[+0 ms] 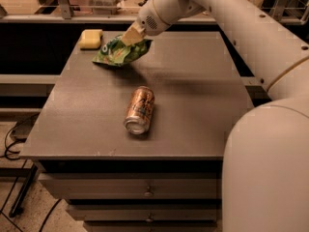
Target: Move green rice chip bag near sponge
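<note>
Grey table (203,110) with drawers beneath: the gripper (131,34) releases the green rice chip bag (116,54) at its top edge, just beside the sponge (91,38); a bronze can (140,109) lies toppled, well apart from the sponge.

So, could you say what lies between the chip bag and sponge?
Camera view: only bare table between sponge and green rice chip bag; gripper releases its top.

Showed crinkled light green on the green rice chip bag (119,54), mottled with darker green and pale marks. Wore pale yellow on the sponge (91,38). Bore tan on the gripper (131,36), opening at the bag's top edge at the table's far left. Gleamed bronze with cream print on the can (140,109). Lay flat grey across the table (193,100). Ran off-white along the arm (251,28).
</note>
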`<state>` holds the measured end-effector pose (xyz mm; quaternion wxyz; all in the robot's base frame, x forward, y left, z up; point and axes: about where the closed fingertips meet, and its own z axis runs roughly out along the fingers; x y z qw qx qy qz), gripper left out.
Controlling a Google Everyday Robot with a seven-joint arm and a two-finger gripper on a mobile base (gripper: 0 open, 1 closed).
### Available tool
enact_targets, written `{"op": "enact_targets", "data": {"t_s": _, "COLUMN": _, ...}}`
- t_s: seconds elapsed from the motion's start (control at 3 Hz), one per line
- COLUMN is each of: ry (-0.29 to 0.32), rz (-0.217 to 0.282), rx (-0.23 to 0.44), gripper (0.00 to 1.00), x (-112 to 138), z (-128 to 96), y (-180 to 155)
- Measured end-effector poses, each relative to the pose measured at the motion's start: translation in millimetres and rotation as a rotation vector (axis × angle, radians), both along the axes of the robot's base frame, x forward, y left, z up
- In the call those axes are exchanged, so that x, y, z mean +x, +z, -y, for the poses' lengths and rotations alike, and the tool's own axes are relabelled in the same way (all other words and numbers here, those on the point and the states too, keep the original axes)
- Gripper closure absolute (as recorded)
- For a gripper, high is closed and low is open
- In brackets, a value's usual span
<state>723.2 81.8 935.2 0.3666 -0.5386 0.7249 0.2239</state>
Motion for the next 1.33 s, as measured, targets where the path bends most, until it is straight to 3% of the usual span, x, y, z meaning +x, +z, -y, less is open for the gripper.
{"op": "enact_targets", "data": {"t_s": 0.33, "ry": -0.024, "rz": -0.045, "rx": 0.015, "gripper": 0.59, "x": 8, "z": -9, "y": -15}}
{"op": "enact_targets", "data": {"t_s": 1.0, "ry": -0.027, "rz": -0.056, "rx": 0.000, "gripper": 0.12, "x": 14, "z": -20, "y": -22}}
{"op": "enact_targets", "data": {"t_s": 1.33, "ry": -0.024, "rz": -0.060, "rx": -0.001, "gripper": 0.00, "x": 14, "z": -22, "y": -24}}
